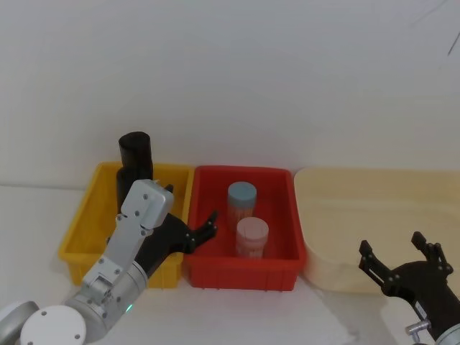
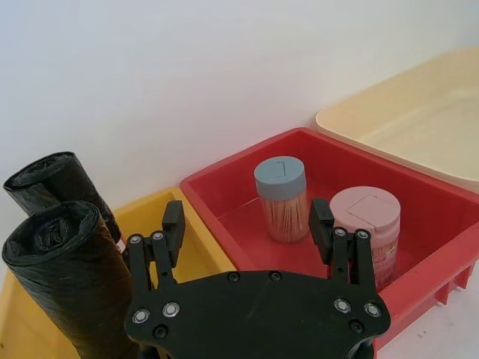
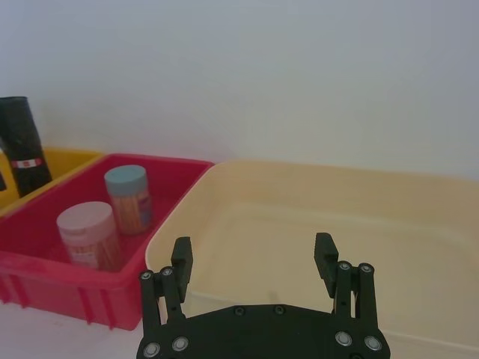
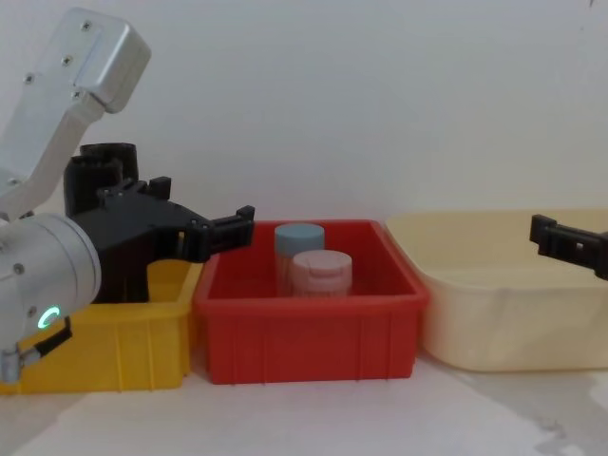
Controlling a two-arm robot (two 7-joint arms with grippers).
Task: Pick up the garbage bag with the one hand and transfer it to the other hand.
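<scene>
Left tool (image 2: 247, 213) spread above yellow bin (image 1: 79, 230), white tabletop (image 1: 251, 316), white wall (image 1: 251, 72)

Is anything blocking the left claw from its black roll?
Nothing visible. The open left gripper hovers beside the matte black rolled garbage bag in the yellow plastic bin. The black roll with a red-white label stands behind it, not between. The right gripper hangs by the cream tub.

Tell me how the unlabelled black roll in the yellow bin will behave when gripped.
The garbage bag looks tightly rolled, probably firm, slightly squashy. Its crinkled plastic may slip. Standing on end in the yellow bin, it could tip if the open left gripper nudges it.
</scene>
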